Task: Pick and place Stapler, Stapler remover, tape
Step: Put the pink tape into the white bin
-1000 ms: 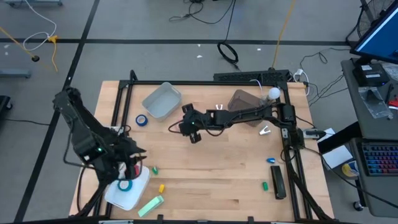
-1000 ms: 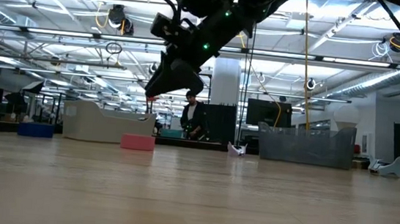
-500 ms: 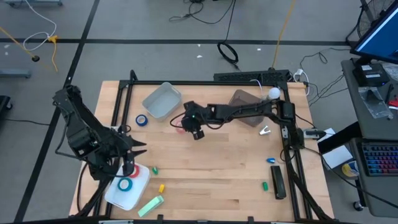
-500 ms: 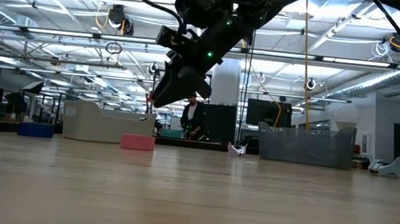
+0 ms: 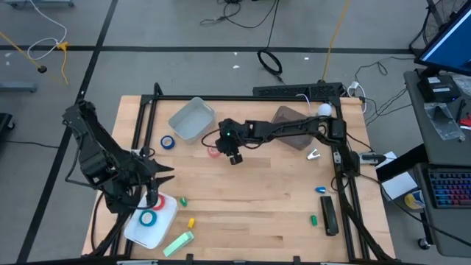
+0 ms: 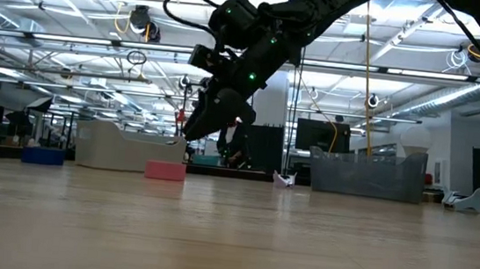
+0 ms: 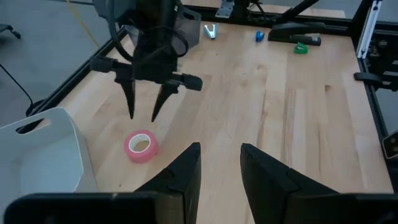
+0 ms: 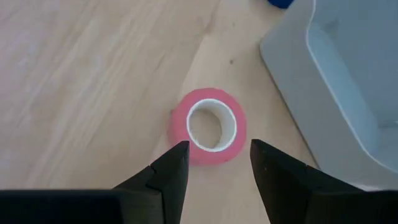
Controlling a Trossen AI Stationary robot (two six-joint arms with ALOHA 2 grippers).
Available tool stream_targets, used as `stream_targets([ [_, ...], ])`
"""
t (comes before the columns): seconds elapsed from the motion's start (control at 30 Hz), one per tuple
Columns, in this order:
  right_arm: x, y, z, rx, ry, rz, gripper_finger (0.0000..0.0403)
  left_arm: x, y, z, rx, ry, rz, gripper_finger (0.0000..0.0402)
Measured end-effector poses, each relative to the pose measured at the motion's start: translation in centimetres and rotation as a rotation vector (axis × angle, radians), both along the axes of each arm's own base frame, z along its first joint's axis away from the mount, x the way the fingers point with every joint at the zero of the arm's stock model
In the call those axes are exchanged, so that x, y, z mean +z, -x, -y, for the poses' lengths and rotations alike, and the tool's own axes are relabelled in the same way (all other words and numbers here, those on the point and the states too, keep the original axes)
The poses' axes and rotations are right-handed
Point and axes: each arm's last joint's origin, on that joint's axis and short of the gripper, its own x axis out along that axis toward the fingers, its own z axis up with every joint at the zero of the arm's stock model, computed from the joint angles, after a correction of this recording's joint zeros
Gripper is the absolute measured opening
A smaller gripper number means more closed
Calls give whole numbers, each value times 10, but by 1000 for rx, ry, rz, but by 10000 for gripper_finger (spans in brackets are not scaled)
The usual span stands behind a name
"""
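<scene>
Tape (image 8: pixel 209 126) lies free now, right gripper (image 8: pixel 214 163) lowered over it

Tape roll (image 8: pixel 211 127) on table (image 5: pixel 257 213), beside bin (image 5: pixel 191 119) (flat, hole up).

A pink-red tape (image 8: pixel 210 127) with a pale core lies on the light wood table (image 5: pixel 250 199). The bin (image 5: pixel 190 119) is pale grey; the arms (image 5: pixel 283 132) are black.
</scene>
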Motion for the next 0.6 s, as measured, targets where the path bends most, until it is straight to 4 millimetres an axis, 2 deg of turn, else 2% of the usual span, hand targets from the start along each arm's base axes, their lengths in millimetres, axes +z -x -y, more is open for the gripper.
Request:
stream_targets([
  [0.1,-3,-5,4,-2,7,14,165,0,-1,0,1,1,4,113],
  [0.2,-7,-3,6,-26,-31,-45,164,1,-3,0,-2,1,13,113],
  [0.3,-10,-12,7,-25,-55,-15,165,2,-5,0,3,2,14,113],
  [0.47,-22,-21,9,-45,-86,-72,165,2,-7,-2,18,7,11,113],
  [0.6,-16,-30,12,-49,-102,-65,164,1,-8,-3,19,14,4,113],
])
